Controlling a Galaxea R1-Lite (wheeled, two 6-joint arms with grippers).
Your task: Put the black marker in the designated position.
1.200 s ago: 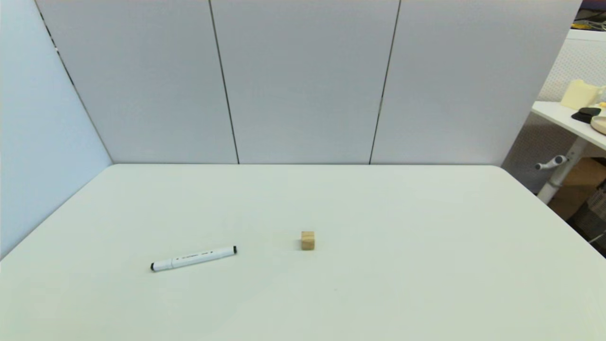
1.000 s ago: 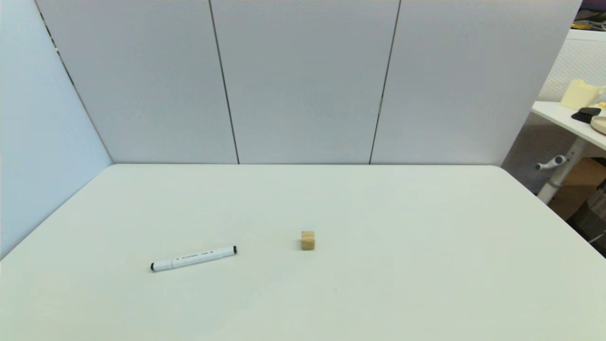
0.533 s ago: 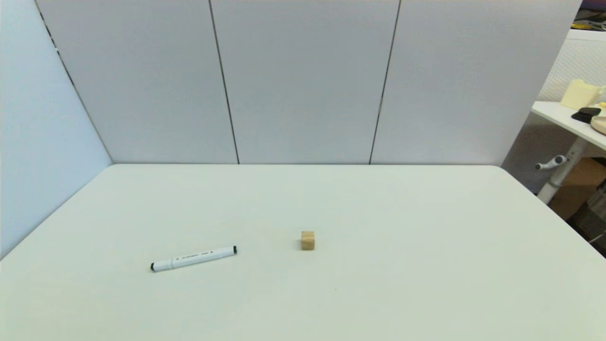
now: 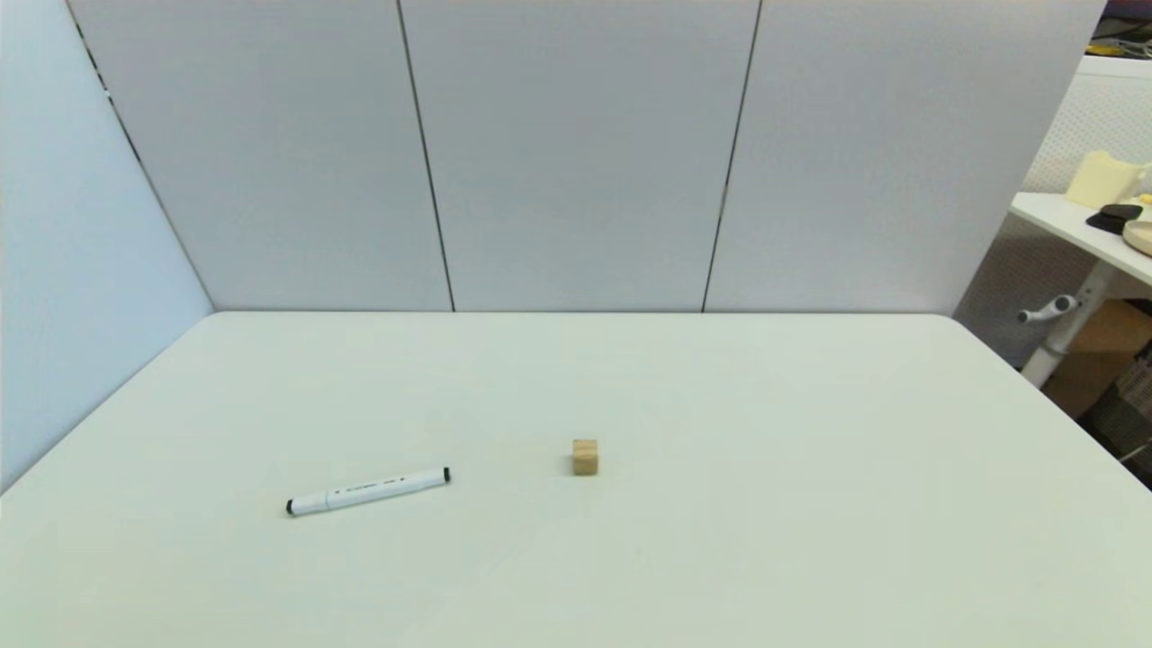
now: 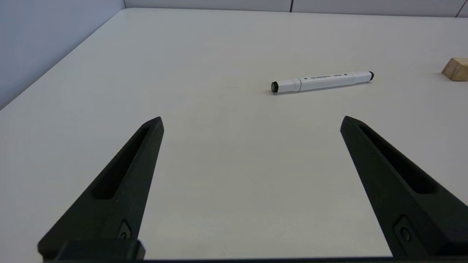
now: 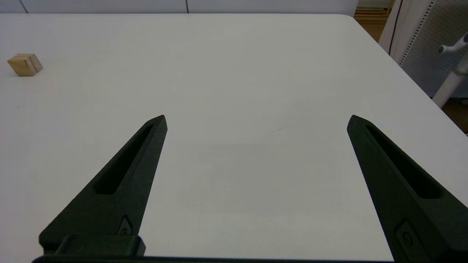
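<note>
The black marker (image 4: 367,491), a slim white barrel with black tips, lies flat on the white table left of centre; it also shows in the left wrist view as the marker (image 5: 321,81). My left gripper (image 5: 251,122) is open and empty, low over the table, well short of the marker. Over the right half of the table my right gripper (image 6: 257,120) stands open with nothing between its fingers. Neither arm shows in the head view. The designated position carries no mark that I can make out.
A small tan wooden cube (image 4: 585,456) sits near the table's centre, right of the marker; the cube (image 5: 455,68) and cube (image 6: 25,64) show in both wrist views. Grey panels wall the back and left. A side table (image 4: 1080,225) stands beyond the right edge.
</note>
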